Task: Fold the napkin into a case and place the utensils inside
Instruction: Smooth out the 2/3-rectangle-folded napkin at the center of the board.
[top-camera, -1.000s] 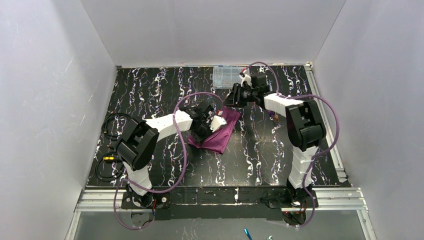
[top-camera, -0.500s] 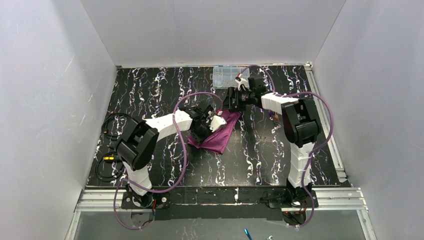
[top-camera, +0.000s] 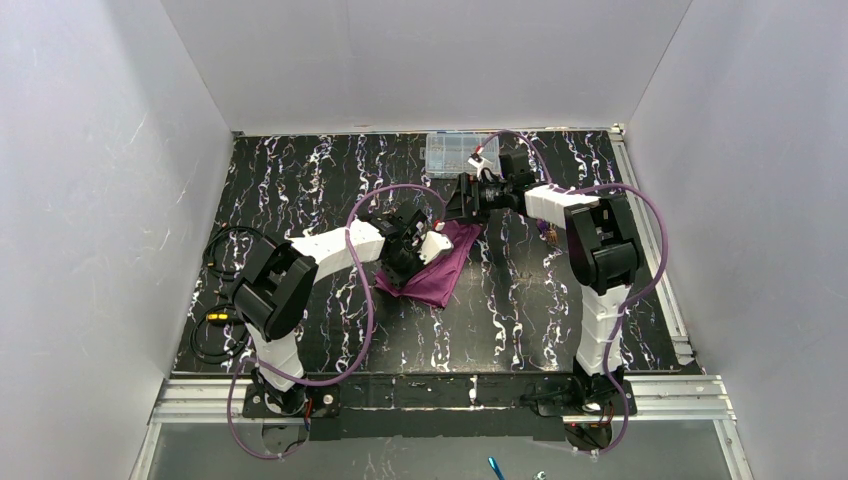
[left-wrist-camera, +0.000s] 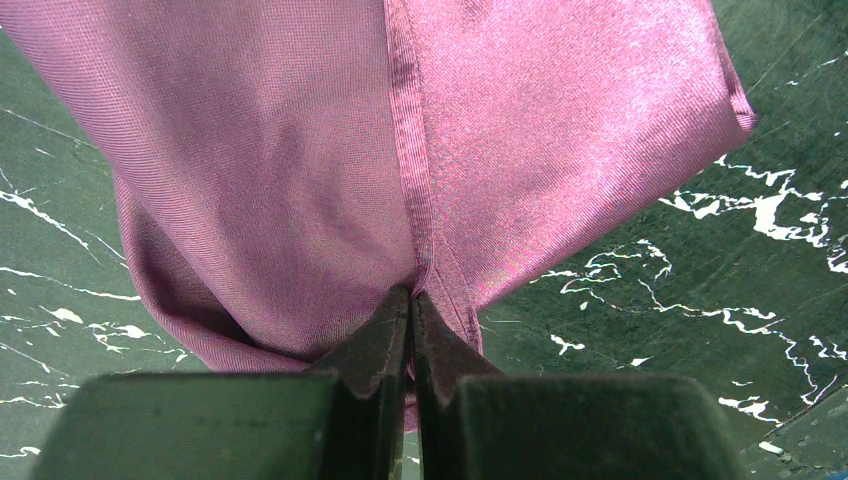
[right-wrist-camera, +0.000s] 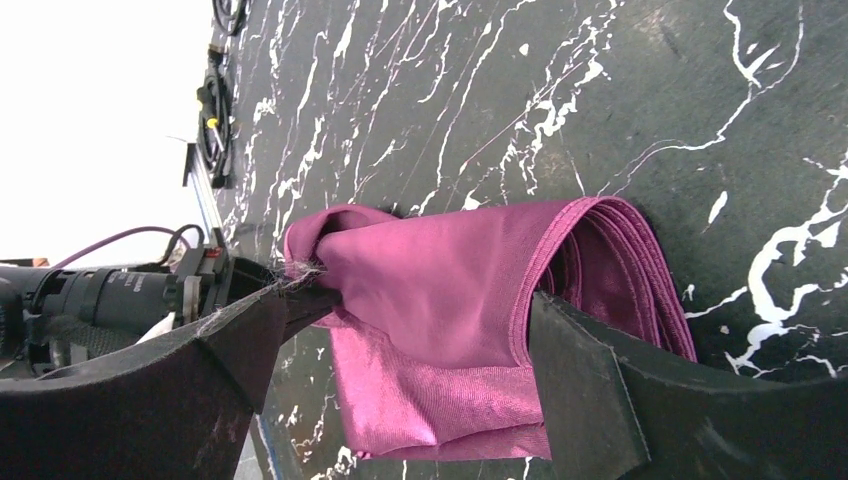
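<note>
napkin (top-camera: 440, 268) ×1 | left jaws pinching, right jaws astride | box (top-camera: 450, 152) ×1

The top camera is looking down from high up behind both arms, far enough back to be taking in the whole table (top-camera: 300, 180) and the white walls. The left wrist camera is sitting very close, peering past the left gripper (left-wrist-camera: 410, 312), so the napkin (left-wrist-camera: 300, 170) is filling most of its picture. The right wrist camera is looking sideways along the table, out between the fingers of the right gripper (right-wrist-camera: 420, 298). All three are seeing the napkin.
</note>
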